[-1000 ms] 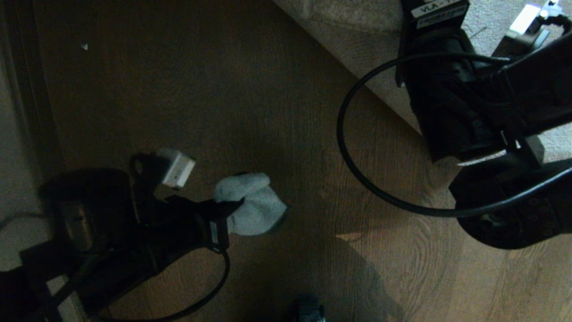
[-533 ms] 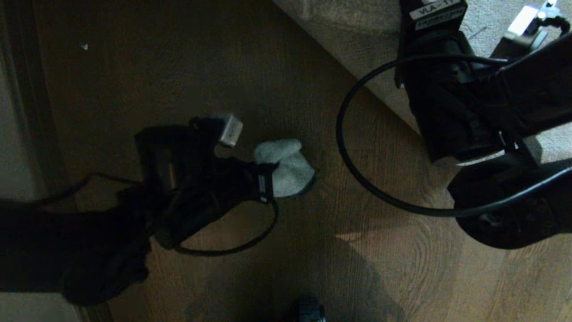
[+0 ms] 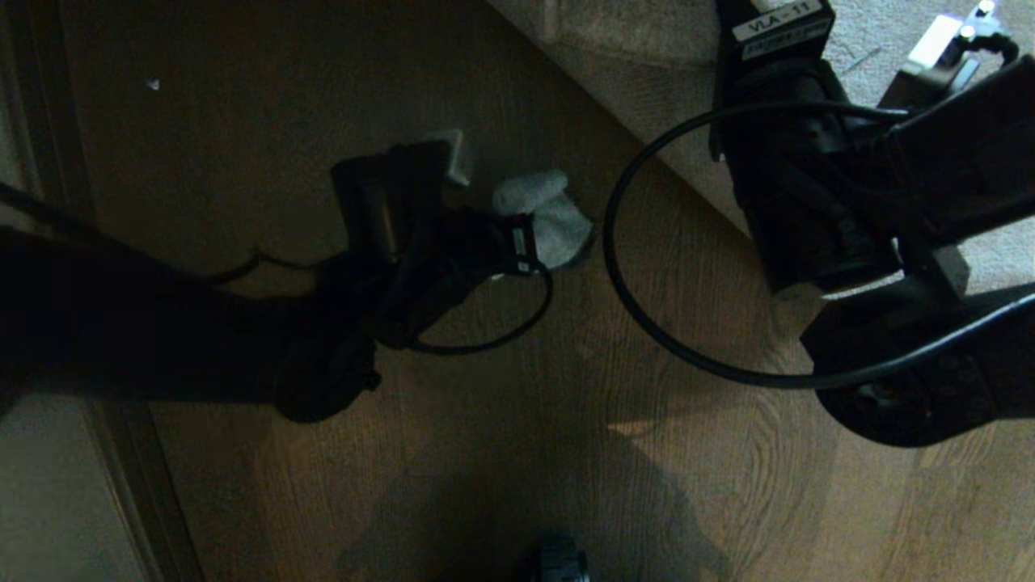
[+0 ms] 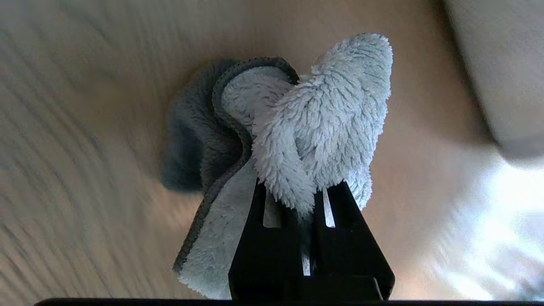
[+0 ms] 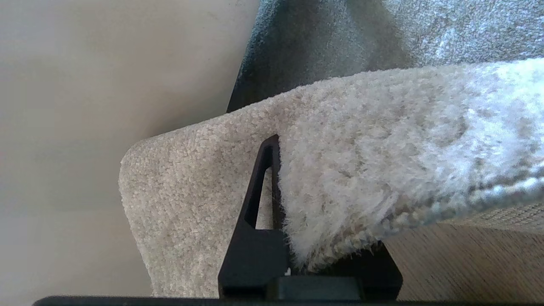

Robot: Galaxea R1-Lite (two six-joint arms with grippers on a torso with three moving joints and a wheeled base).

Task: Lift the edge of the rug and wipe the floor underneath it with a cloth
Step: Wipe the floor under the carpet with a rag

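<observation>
My left gripper [image 3: 521, 234] is shut on the cloth [image 3: 550, 218], a pale fluffy rag bunched between the fingers and hanging down onto the brown plank floor [image 3: 485, 404]. In the left wrist view the cloth [image 4: 323, 114] bulges out past the left gripper [image 4: 299, 187] over the floor [image 4: 85, 127]. The rug edge [image 3: 647, 113] runs diagonally at the upper right, a short way beyond the cloth. My right gripper [image 5: 308, 170] is shut on the rug edge [image 5: 374, 161] and holds a fold of pile up off the floor [image 5: 467, 263]. One right finger [image 5: 261, 199] shows; the other is hidden by the pile.
The right arm [image 3: 808, 202] and its black cable loop [image 3: 639, 323] hang over the floor on the right. A dark skirting strip [image 3: 48, 162] borders the left side. A small white speck [image 3: 153, 83] lies far left. A dark round object [image 3: 558, 562] sits at the bottom edge.
My left arm has carried the cloth across the floor up and to the right in the head view, towards the rug edge. The right arm has kept its hold and barely moved.
</observation>
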